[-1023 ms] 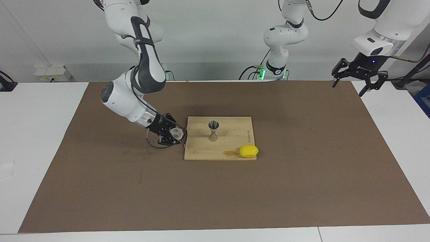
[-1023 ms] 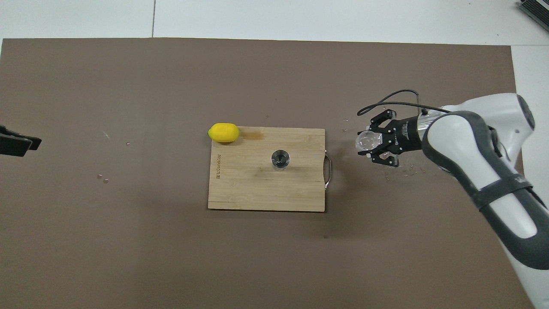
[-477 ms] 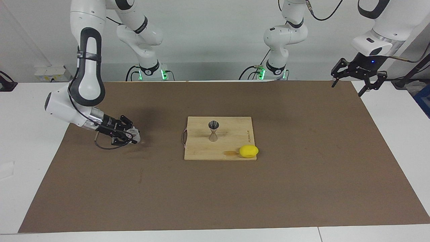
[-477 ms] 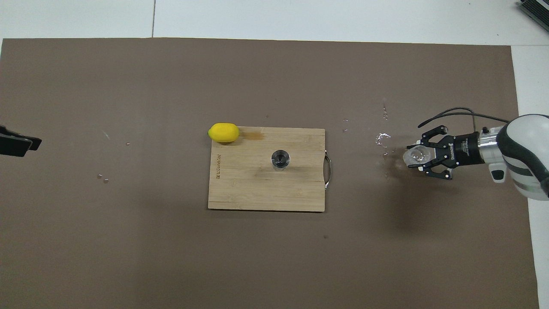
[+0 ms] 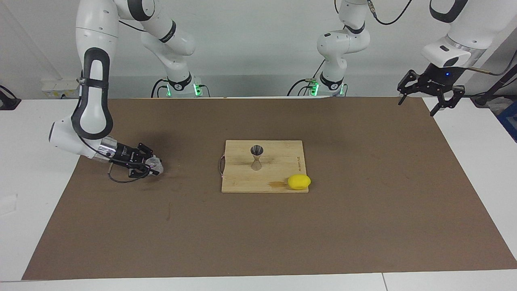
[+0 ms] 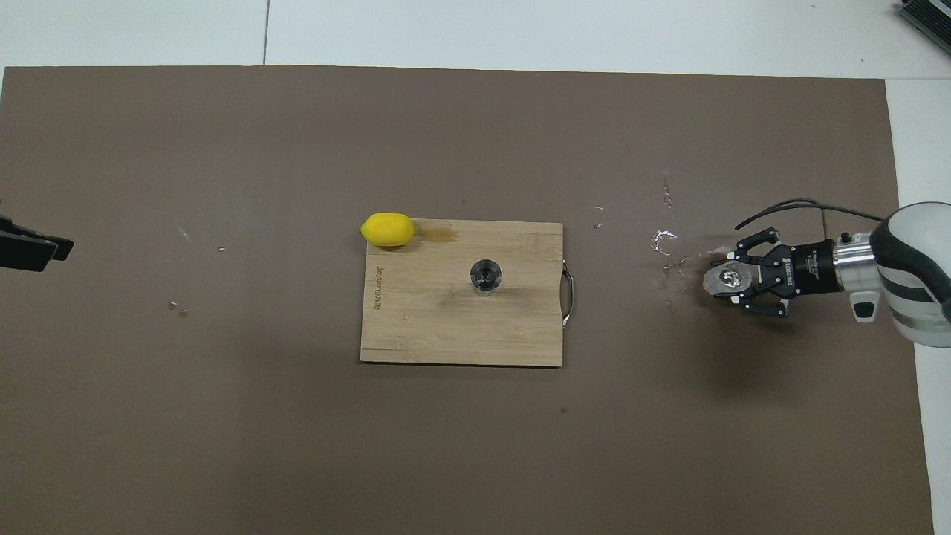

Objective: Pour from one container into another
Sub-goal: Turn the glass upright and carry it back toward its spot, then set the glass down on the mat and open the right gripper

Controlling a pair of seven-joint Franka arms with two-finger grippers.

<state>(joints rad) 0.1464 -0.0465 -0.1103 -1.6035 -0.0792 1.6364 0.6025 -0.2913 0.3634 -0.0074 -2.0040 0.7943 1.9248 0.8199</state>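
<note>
Glass cup (image 5: 154,165) sits in the right gripper (image 5: 150,165), pinched between its fingers, low over the brown mat (image 5: 363,210) toward the right arm's end of the table and well apart from the cutting board (image 5: 278,161). Droplets (image 6: 661,239) glint on the mat between cup and board. Farther out, the jigger (image 5: 257,157) stands upright in the middle of the board, and a lemon (image 5: 299,182) rests at the board's corner farthest from the robots. By the look of it the pour is over and the cup is being set down; next comes lowering it flat and spreading the fingers. The left gripper (image 5: 429,101) waits, spread and empty, above the mat's edge.
</note>
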